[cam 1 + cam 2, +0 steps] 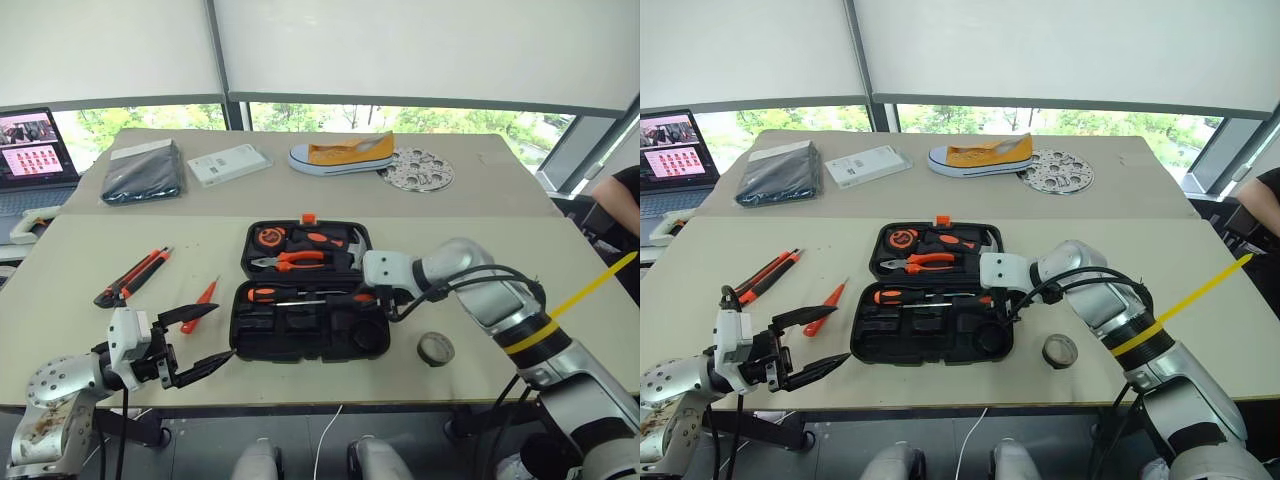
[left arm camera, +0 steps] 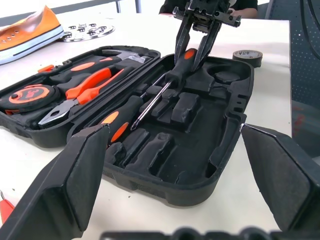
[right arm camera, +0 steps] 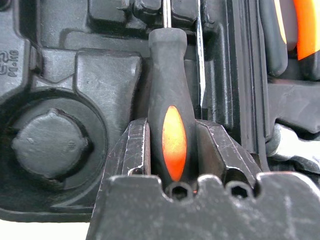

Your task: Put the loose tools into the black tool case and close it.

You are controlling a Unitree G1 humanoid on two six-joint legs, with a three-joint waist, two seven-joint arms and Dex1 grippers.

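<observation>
The black tool case [image 1: 300, 338] lies open on the near table. One black-and-orange screwdriver [image 1: 275, 294] rests in its front half. A second one [image 3: 172, 100] lies in a slot beside it, and my right gripper [image 3: 172, 130] is closed on its handle with a finger on each side. Left of the case lie the orange-and-black utility knife [image 1: 132, 275] and the slim orange tester screwdriver [image 1: 203, 301]. The dark tape roll [image 1: 435, 348] sits on the table right of the case. My left gripper [image 1: 223, 331] hovers wide open and empty at the case's front left corner.
The case's back half holds a tape measure [image 1: 270, 237] and orange-handled pliers [image 1: 290, 260]. On the far table are a dark pouch [image 1: 145, 172], a white box [image 1: 228, 163], a shoe [image 1: 342, 153] and a perforated disc [image 1: 417, 170]. A laptop [image 1: 35, 150] stands far left; a person [image 1: 620, 205] sits far right.
</observation>
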